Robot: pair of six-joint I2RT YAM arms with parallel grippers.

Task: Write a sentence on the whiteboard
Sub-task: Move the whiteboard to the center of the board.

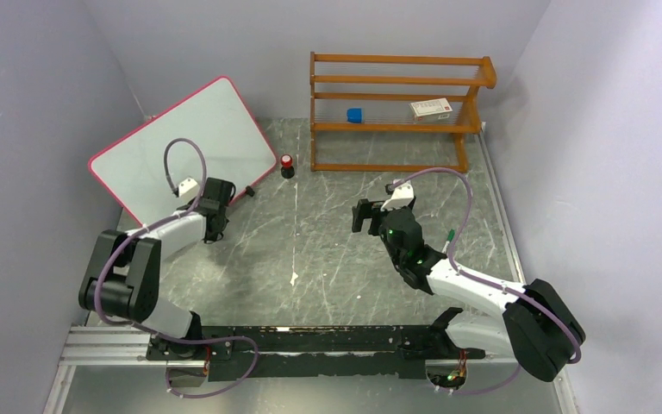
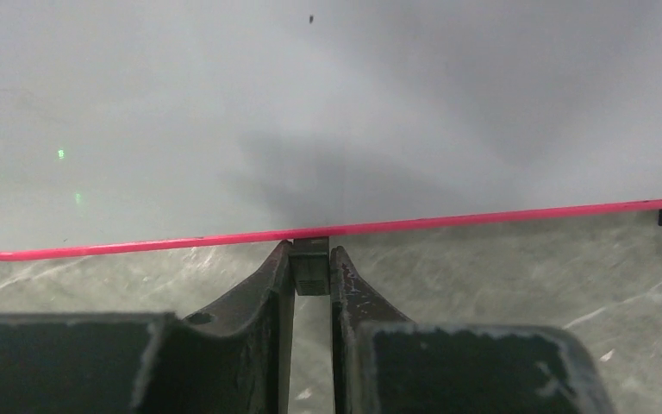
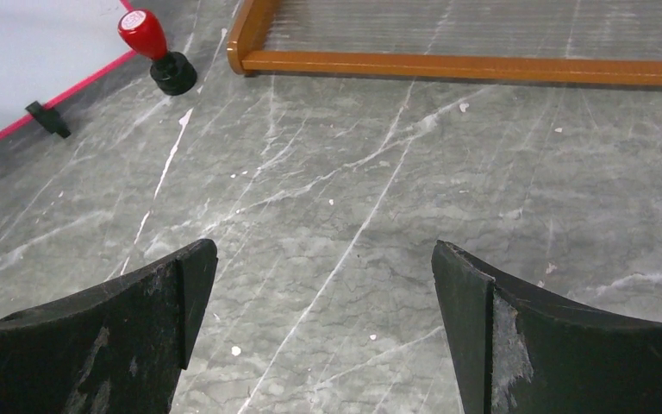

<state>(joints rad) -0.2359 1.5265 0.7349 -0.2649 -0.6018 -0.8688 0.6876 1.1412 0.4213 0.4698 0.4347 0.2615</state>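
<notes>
1. Left claw [image 2: 312,252] clenches the small black foot [image 2: 311,274] of the large white pink-framed rectangular whiteboard [image 2: 327,112], directly ahead of it.
2. Right claw [image 3: 323,259] gapes wide above grey marble table [image 3: 371,164].

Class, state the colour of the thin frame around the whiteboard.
Pink-red. The whiteboard frame shows best in the left wrist view.
</notes>
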